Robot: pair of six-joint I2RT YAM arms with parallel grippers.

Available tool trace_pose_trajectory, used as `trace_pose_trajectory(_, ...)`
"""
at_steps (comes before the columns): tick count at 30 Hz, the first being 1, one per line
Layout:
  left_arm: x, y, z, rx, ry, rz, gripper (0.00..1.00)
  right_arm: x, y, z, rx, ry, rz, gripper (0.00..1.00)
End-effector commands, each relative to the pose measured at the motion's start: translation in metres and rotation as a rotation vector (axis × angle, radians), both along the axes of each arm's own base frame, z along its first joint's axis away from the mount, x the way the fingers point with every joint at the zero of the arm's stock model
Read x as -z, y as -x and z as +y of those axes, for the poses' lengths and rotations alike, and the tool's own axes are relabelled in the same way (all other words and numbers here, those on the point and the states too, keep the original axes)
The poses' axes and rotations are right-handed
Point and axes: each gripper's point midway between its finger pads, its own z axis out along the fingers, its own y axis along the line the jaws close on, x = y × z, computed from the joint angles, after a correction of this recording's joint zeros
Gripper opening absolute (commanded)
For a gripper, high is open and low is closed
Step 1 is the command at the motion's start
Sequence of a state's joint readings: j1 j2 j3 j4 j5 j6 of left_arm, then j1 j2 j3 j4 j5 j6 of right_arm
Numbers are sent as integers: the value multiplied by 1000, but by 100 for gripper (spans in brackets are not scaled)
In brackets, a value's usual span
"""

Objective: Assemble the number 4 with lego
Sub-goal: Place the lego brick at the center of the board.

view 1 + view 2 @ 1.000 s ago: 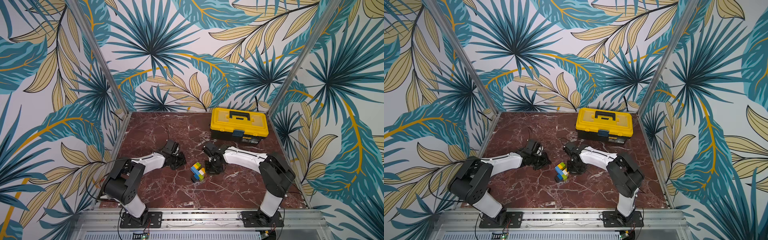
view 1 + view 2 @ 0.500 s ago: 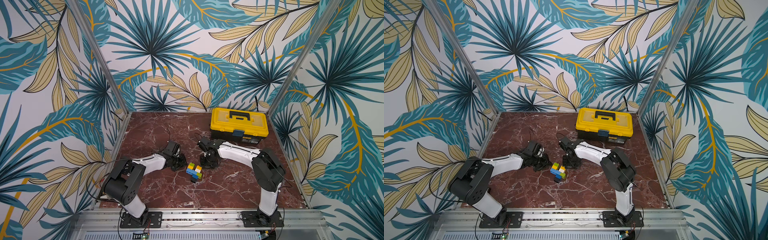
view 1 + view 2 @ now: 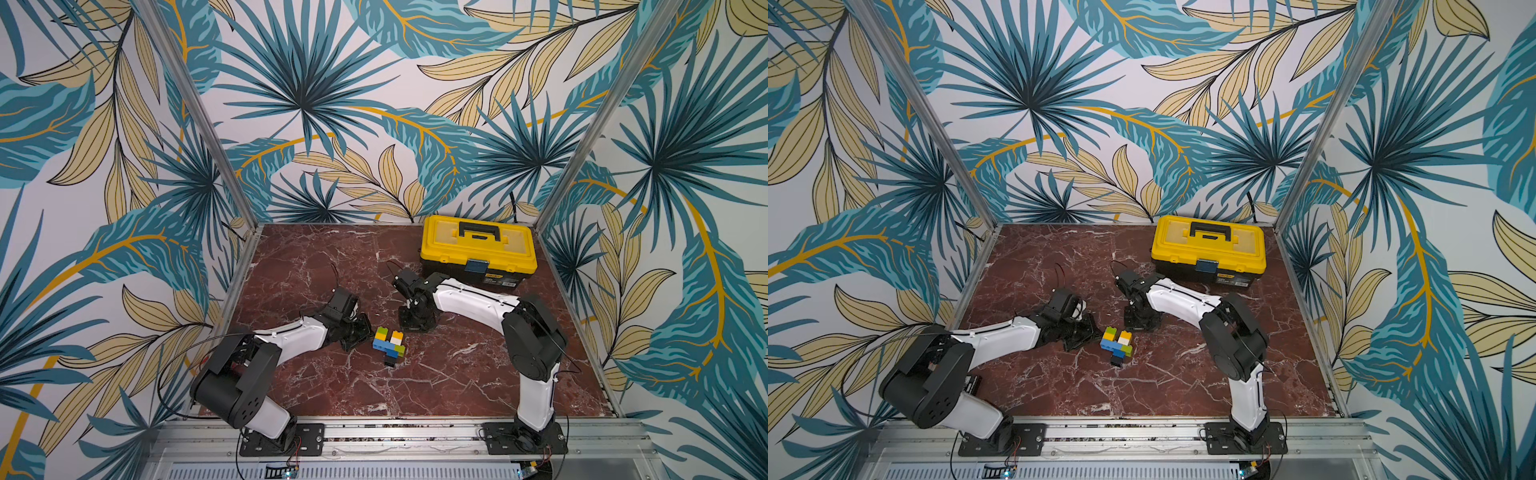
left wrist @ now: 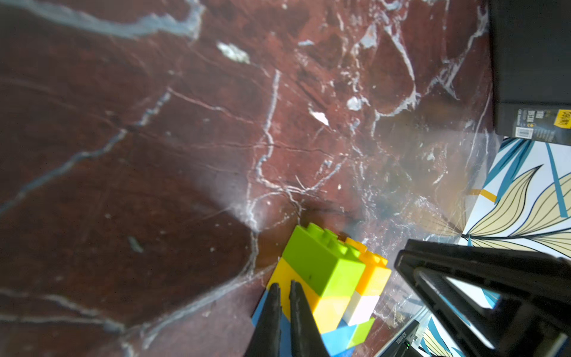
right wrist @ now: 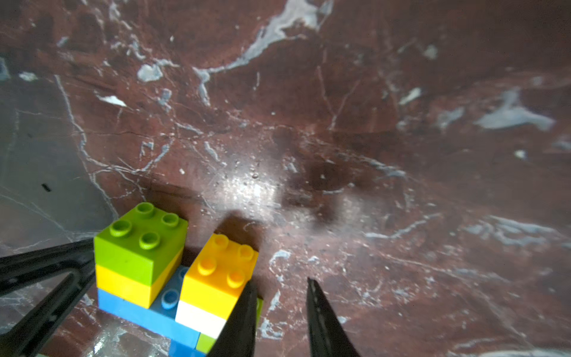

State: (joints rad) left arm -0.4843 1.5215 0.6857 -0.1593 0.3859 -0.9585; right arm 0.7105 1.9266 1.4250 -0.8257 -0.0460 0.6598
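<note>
Lying flat on the marble table (image 3: pixel 316 266), one number 4 (image 3: pixel 390 345) occupies the gap between the two grippers in both top views.

Lego (image 3: pixel 1116 345) count in the figure: eight bricks, all joined.
- Lime green: two
- Orange-yellow: two
- Blue: two
- White: one
- Black: one

Two short columns extend from the blue crossbar (image 5: pixel 139 313). The column on the left gripper's side is lime green on orange-yellow. The column on the right gripper's side is orange-yellow on white. The black brick (image 3: pixel 389 360) forms the foot, on the arm-base side of both grippers.

Left gripper (image 4: pixel 283 286): clenched, with the fingers almost meeting and nothing between them. The tips lie just beside the lime green and orange-yellow column. Contact cannot be confirmed.

Right gripper (image 5: pixel 279 281): jaws slightly parted, with bare marble between them, grasping nothing. One finger (image 5: pixel 244 315) lies at the side of the orange-yellow and white column. Contact cannot be confirmed.

One yellow toolbox (image 3: pixel 478 245), lid closed, stands behind the right gripper and well apart from the left gripper.
</note>
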Motion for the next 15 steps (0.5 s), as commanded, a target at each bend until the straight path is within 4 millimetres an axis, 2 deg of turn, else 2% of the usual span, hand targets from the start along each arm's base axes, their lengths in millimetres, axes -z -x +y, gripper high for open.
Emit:
trace_pose_trajectory(1, -2, 6, -1, 4, 7, 1, 11, -38, -6, -29, 22, 60, -89, 30)
trace_pose_trajectory(10, 0, 19, -7, 11, 14, 25, 11, -135, -12, -93, 117, 133, -440, 31)
trace_pose_trajectory(15, 4, 28, -8, 7, 8, 39, 11, -171, -4, -120, 167, 112, -585, 33)
